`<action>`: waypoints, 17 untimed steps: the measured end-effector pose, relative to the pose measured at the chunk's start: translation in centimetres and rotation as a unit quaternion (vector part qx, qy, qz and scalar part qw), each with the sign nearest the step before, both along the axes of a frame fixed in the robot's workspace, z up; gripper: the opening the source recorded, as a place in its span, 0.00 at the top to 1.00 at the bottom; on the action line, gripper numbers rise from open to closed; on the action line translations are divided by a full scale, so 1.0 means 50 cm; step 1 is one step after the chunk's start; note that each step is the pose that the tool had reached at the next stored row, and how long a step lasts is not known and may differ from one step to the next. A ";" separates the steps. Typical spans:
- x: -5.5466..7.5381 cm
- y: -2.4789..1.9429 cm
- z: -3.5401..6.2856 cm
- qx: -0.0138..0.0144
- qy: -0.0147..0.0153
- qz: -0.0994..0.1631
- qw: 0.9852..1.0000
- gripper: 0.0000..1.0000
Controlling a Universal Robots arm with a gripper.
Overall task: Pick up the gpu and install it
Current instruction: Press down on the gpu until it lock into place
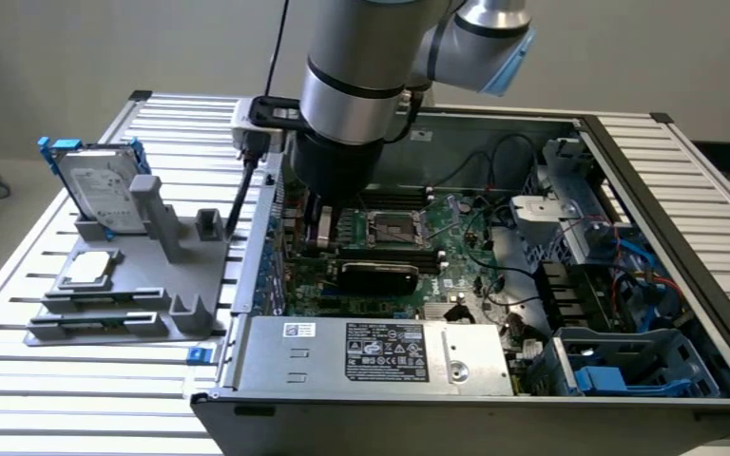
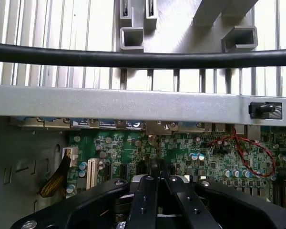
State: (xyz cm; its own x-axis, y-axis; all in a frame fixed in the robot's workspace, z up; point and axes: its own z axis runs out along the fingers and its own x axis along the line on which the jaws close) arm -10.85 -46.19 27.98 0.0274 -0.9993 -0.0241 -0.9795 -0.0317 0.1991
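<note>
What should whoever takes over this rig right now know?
Tool: shut, down inside the open computer case, just above the motherboard; nothing can be seen between its fingers.
Graphics card: on the motherboard, beside the tool toward the exterior view's right.
Done: card is off the table and inside the case.
Left: the pictures can't confirm that it is fully seated.

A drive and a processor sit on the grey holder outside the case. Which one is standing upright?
The hard drive in the blue frame, at the holder's far end, stands on edge in its slot. The processor lies flat on the grey holder, nearer the camera.
</note>
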 end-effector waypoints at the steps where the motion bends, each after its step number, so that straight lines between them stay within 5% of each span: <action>1: -0.001 0.0001 0.000 0.000 0.001 0.000 1.000 0.89; 9: -0.007 0.0001 0.005 -0.003 0.013 0.000 1.000 0.89; 17: -0.010 0.0001 0.017 -0.004 0.019 0.000 1.000 0.89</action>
